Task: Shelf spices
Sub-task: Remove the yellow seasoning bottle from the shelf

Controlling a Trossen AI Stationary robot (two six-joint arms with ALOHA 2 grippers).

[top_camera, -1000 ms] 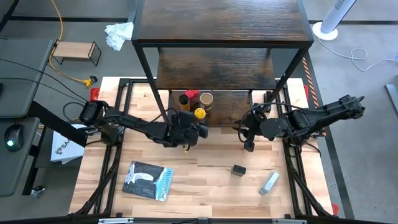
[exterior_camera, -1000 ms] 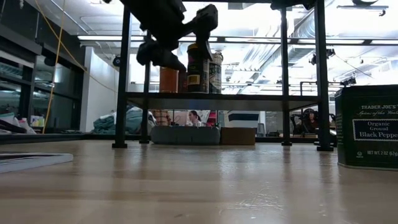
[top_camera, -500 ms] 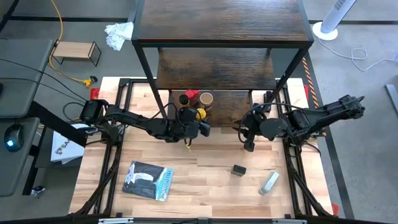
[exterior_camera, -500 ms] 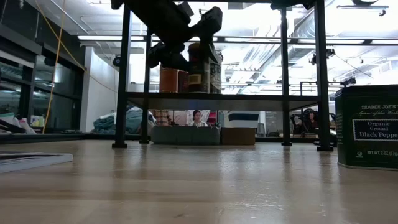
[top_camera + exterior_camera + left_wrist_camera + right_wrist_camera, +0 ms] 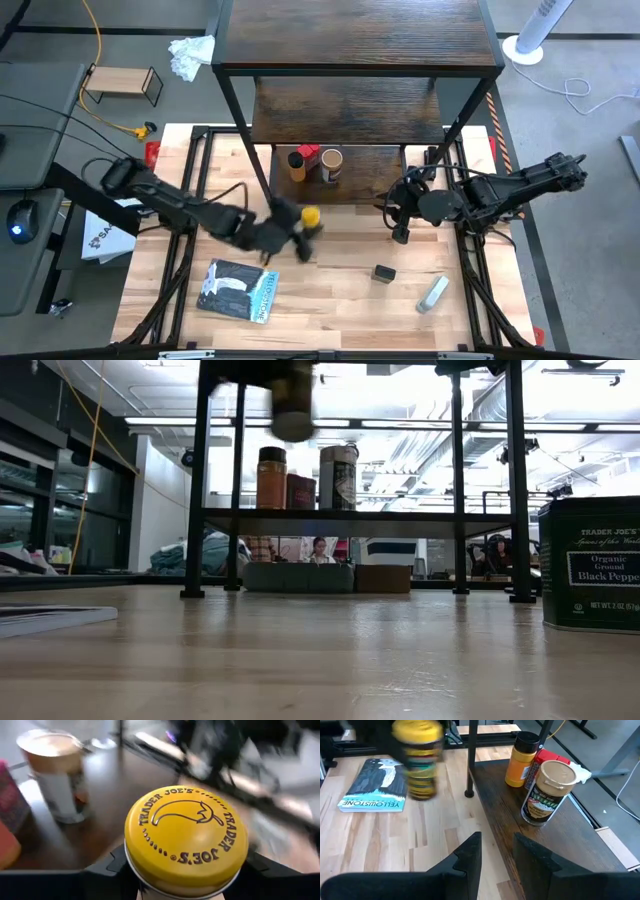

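My left gripper [image 5: 298,226] is shut on the yellow-lidded jar [image 5: 310,217] and holds it in the air just in front of the shelf [image 5: 360,110]. The low view shows the jar [image 5: 292,410] blurred, high above the table. On the shelf's lowest board stand a brown jar [image 5: 297,163], a red one [image 5: 308,153] and a tan-lidded jar [image 5: 331,162]. A small black tin [image 5: 384,273] stands on the table. My right gripper [image 5: 400,232] waits open by the shelf's right end, holding nothing. My left gripper pinches the yellow-lidded jar between its two fingers [image 5: 107,870], on opposite sides of the body just below the lid [image 5: 186,840]. It comes at the jar from the table's left, slanting a little downward. The jar is upright, lid up, clear of table and shelf.
A blue-grey booklet [image 5: 237,290] lies at the near left of the table and a grey-white tube [image 5: 432,294] at the near right. The shelf's black legs [image 5: 262,180] stand on the table beside the held jar. A small light-wood rack [image 5: 122,82] sits off the table.
My left gripper has taken hold of the yellow-lidded jar where it stood on the shelf's lowest board. It has lifted the jar and drawn it off the board toward the table's near edge and a little left. The other jars have stayed in place.
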